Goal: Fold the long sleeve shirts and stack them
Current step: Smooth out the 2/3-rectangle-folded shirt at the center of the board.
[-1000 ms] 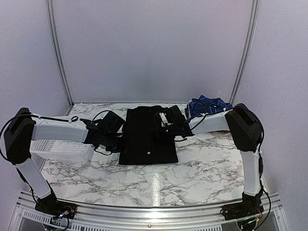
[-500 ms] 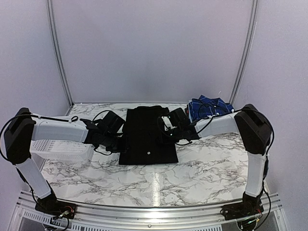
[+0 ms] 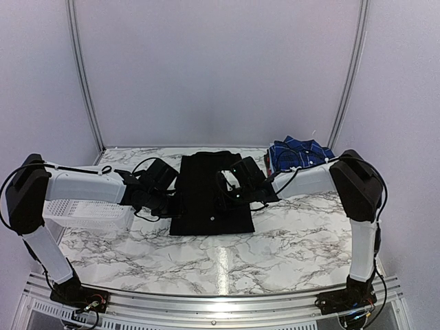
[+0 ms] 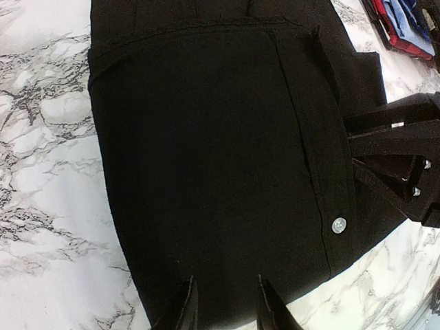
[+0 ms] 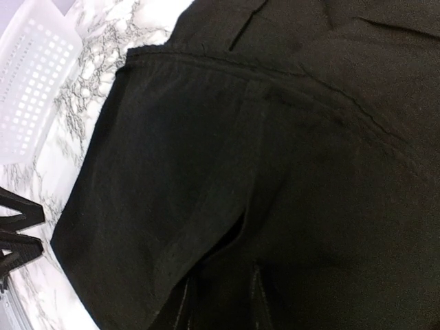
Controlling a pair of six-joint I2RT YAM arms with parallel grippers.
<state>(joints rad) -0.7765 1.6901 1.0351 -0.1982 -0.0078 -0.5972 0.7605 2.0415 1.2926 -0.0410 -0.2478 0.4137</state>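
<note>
Swinging in from the right edge, the right claw (image 3: 230,192) now sits over the middle of the black shirt (image 3: 206,206), which lies flat at the centre of the counter (image 3: 295,234), so a side fold looks just laid down. Its jaws have eased narrowly apart on the cloth, gripping nothing visible. The left claw (image 4: 225,307) stays at the shirt's left edge, narrowly parted; whether it pinches cloth I cannot tell.

Fig. 1. The rig I drive. The left arm (image 3: 82,185) and right arm (image 3: 309,177) have white tubular links, bulky black joint housings and loose black cables (image 3: 148,165). Each base (image 3: 72,294) is black, with thin wires. The fingers (image 4: 184,311) are black tapered wedges. Small silver screws (image 4: 416,191) stud the right arm's finger mounts.
</note>
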